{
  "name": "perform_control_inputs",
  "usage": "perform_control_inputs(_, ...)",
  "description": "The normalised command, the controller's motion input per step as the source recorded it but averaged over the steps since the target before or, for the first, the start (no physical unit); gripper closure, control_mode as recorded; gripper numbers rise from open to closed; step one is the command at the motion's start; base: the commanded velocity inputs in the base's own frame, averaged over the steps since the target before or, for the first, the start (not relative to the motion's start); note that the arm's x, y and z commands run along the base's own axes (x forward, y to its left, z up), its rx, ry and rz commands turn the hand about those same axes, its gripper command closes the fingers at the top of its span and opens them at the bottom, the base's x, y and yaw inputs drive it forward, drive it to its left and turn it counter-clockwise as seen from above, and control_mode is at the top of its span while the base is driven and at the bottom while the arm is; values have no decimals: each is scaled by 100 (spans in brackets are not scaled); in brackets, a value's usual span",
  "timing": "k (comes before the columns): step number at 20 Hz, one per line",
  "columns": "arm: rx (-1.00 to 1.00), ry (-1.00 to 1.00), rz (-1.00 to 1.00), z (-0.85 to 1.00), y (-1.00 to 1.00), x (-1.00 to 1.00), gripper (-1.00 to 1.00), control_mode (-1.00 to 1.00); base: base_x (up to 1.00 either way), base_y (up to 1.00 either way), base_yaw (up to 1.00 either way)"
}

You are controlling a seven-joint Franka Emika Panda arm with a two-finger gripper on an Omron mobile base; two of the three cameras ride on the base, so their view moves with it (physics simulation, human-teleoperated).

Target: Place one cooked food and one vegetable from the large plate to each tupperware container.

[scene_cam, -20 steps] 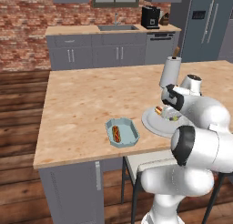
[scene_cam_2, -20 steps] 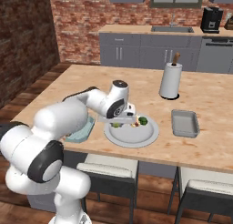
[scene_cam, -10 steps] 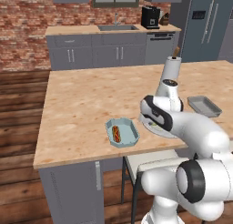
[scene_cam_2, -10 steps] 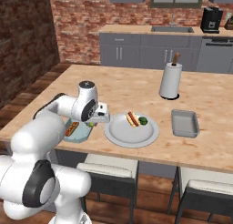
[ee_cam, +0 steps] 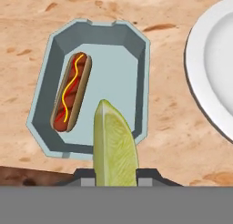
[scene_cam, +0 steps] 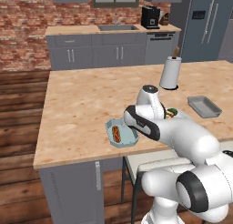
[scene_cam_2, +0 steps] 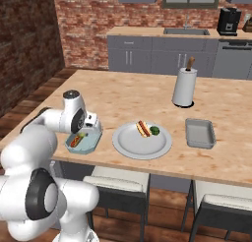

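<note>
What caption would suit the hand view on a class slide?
Gripper holds a green wedge above the blue tray, which already has a hot dog; plate alongside.

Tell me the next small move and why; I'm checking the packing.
Probably lower and let go: the fingers hold a green vegetable wedge right over the blue tray, which already holds a hot dog but no vegetable.

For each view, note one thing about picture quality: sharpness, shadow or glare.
Left base view: evenly lit, no glare, robot arm hides most of the large plate. Right base view: no glare on the paper towel roll. Hand view: light blue tray sharp, green wedge slightly soft.
</note>
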Motion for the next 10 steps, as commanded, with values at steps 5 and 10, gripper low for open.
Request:
perform_control_inputs(5,0,0,-2,-23,26,23,100,-100,0,0,0)
perform_control_inputs(10,0,-2,-1,-9,6,7,100,-100,0,0,0)
